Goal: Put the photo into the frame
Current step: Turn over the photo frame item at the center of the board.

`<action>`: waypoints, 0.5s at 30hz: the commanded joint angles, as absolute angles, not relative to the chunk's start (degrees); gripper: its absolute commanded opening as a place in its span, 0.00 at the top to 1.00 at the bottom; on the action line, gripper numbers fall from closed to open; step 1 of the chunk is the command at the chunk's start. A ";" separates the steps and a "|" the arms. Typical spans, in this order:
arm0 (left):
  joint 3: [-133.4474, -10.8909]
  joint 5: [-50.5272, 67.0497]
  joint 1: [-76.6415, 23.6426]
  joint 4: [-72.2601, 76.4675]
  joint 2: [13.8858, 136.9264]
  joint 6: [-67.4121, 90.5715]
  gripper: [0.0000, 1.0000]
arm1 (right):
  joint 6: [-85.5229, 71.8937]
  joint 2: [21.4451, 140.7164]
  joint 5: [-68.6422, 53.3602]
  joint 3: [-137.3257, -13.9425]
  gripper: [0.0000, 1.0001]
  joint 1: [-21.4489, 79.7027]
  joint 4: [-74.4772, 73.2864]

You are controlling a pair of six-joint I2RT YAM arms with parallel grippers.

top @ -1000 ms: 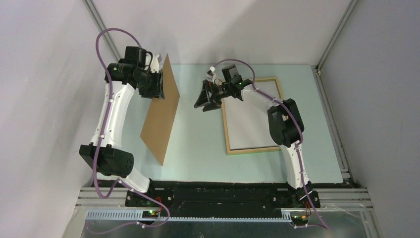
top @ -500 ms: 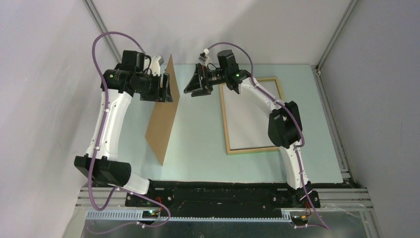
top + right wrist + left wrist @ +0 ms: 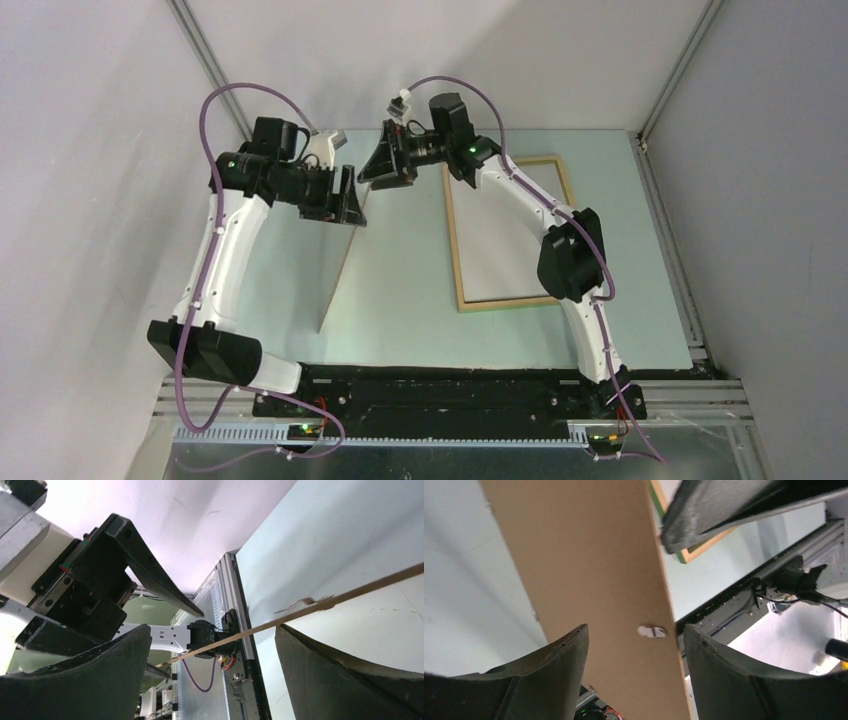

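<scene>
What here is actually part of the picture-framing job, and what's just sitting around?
Part of the job:
the backing board, standing on edge
the frame, flat on the table
the left end effector and right end effector, both at the backing board

Just there:
purple cables
metal rail at the near edge
</scene>
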State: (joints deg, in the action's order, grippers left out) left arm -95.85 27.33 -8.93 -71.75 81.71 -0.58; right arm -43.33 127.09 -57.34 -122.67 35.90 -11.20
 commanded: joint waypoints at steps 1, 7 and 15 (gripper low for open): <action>-95.23 34.16 -9.30 -71.19 78.88 -2.87 0.25 | -41.96 126.36 -54.35 -124.43 0.04 36.85 -13.75; -94.81 34.74 -9.23 -71.13 77.84 -3.10 0.26 | -36.81 125.07 -46.30 -123.09 0.17 36.95 -21.96; -94.31 33.56 -9.27 -71.13 76.94 -3.32 0.25 | -33.86 124.26 -39.62 -120.66 0.41 36.87 -26.83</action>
